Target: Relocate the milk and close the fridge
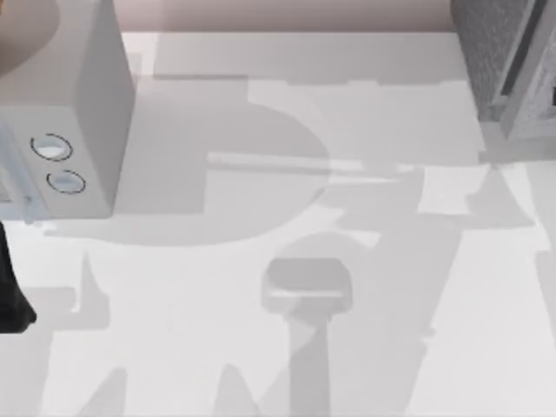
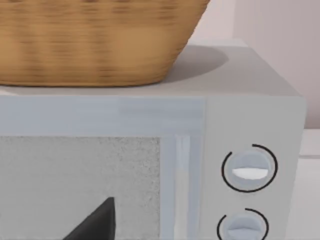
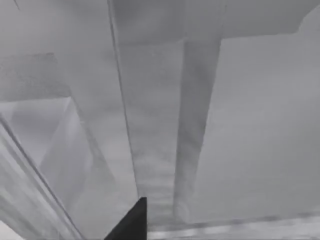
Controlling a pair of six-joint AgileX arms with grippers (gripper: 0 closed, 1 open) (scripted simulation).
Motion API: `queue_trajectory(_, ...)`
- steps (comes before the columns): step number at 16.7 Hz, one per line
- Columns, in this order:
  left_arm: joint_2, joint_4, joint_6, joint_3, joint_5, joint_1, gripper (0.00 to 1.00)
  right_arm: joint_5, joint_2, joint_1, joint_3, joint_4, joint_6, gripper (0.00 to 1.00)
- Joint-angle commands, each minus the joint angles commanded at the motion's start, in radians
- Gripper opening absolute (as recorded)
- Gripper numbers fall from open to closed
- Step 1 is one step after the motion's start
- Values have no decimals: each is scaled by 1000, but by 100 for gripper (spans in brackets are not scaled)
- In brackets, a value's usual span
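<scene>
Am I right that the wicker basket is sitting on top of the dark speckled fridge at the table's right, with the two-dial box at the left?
Not quite. The left wrist view shows the wicker basket resting on top of the light grey two-dial box, not on the fridge. The rest holds: in the top view the fridge is at the table's right and the two-dial box at the left.

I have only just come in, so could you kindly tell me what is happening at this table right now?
No carton is in any gripper's hold here. The light grey box with two round dials stands at the table's left, and the left wrist view faces its front, with a woven wicker basket on top of it. The large dark grey speckled fridge stands at the far right corner. The right wrist view sits close against plain grey panels. A dark part of the left arm shows at the left edge.
</scene>
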Motion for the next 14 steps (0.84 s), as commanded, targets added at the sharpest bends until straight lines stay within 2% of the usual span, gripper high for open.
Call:
queue_trajectory(4, 0, 0, 0, 0, 0, 0, 100, -1, 102, 3, 99, -29, 3, 100)
queue_trajectory(10, 0, 0, 0, 0, 0, 0, 100, 5, 292, 5, 391, -69, 1, 100)
queue_trajectory(14, 0, 0, 0, 0, 0, 0, 100, 9, 355, 4, 448, -92, 4, 100)
